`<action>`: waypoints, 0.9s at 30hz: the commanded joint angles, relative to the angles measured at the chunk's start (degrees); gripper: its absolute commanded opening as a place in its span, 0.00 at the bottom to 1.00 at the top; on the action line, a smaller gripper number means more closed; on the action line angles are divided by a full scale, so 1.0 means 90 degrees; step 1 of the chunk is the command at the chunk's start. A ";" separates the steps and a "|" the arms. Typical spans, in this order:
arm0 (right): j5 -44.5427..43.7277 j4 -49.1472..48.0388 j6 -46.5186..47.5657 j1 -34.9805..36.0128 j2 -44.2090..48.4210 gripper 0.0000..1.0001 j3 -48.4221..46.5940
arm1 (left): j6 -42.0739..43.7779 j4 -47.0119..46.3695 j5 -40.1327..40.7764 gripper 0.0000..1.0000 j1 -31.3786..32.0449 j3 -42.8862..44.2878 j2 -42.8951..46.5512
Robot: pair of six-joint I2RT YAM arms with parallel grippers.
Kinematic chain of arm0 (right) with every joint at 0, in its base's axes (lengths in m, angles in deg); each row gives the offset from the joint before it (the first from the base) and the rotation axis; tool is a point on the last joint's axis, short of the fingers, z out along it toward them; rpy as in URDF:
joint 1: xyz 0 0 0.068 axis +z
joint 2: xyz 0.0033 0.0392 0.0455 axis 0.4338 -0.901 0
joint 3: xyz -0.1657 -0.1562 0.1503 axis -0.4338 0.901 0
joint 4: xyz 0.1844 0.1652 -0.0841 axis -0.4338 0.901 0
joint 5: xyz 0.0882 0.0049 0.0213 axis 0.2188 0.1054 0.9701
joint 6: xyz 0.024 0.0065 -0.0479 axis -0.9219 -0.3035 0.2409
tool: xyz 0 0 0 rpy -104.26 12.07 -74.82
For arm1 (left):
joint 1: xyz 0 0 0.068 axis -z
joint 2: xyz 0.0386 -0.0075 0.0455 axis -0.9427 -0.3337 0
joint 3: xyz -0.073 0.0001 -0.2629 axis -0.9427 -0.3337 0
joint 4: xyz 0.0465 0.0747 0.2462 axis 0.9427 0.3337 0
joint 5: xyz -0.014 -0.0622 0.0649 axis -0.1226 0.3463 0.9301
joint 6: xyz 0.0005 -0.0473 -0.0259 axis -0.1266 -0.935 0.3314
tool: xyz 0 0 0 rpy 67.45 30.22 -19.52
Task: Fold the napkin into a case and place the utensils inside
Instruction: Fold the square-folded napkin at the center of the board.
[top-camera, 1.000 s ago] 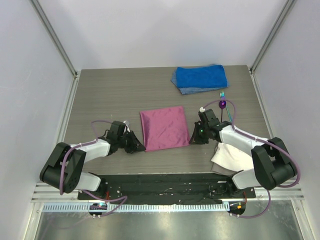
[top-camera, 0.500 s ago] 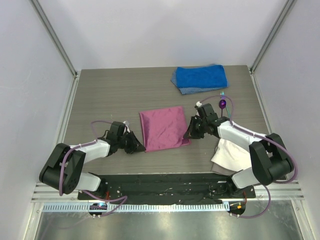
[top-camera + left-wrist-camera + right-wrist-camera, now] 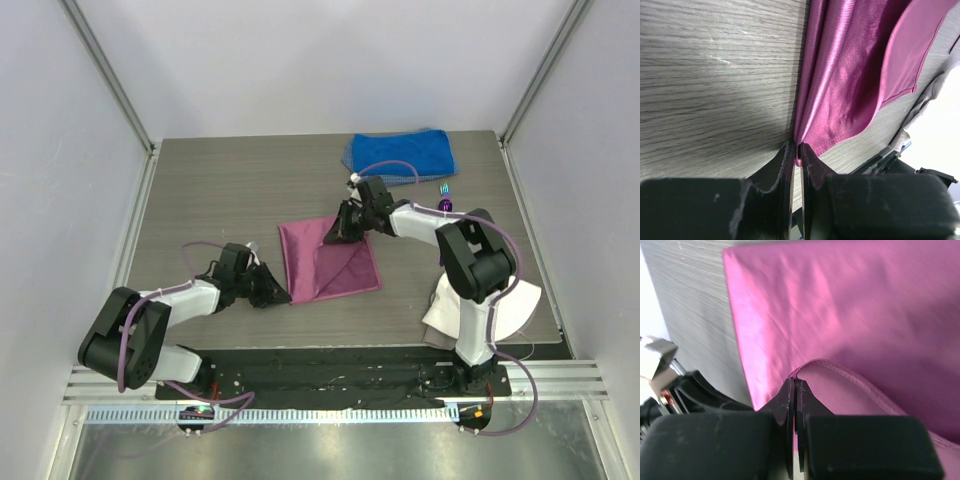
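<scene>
1. napkin [image 3: 325, 272] lay magenta in the middle of the desk [image 3: 210, 190], with one flap drawn over it along a slanting crease.
2. the left end effector [image 3: 284, 296] was closed to a hairline slit on the napkin's lower-left corner. its wrist view showed the cloth's edge nipped between the tips.
3. the right end effector [image 3: 333, 234] was clamped tight on a thin hem of the cloth, near the napkin's upper edge.
4. the spoon [image 3: 445, 206] and fork [image 3: 447, 188] lay at the upper right, below the blue towel [image 3: 400, 155] and well apart from the napkin.
5. risk, as i judged it: the fabric is thin and slick, so the hem could slip out of the right pinch mid-carry. the slanting crease could also set a skewed fold rather than a straight strip, and any tug against the left hold might drag the whole cloth.
6. compared with a second before, the right end effector had swept from the napkin's lower-right corner up to its upper middle, taking that corner along. the left one had not moved, and the napkin, flat then, now showed the fold.
</scene>
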 commanded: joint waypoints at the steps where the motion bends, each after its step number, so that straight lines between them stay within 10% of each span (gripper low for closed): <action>1: 0.0341 -0.0519 -0.0284 0.0156 -0.0480 0.01 -0.0821 | 0.0064 0.0332 0.0229 0.14 0.0032 -0.0073 -0.0072; 27: 0.0615 -0.0246 -0.0431 0.0567 -0.2190 0.01 -0.3049 | 0.0044 0.0195 0.0151 0.14 0.0051 -0.0024 -0.0267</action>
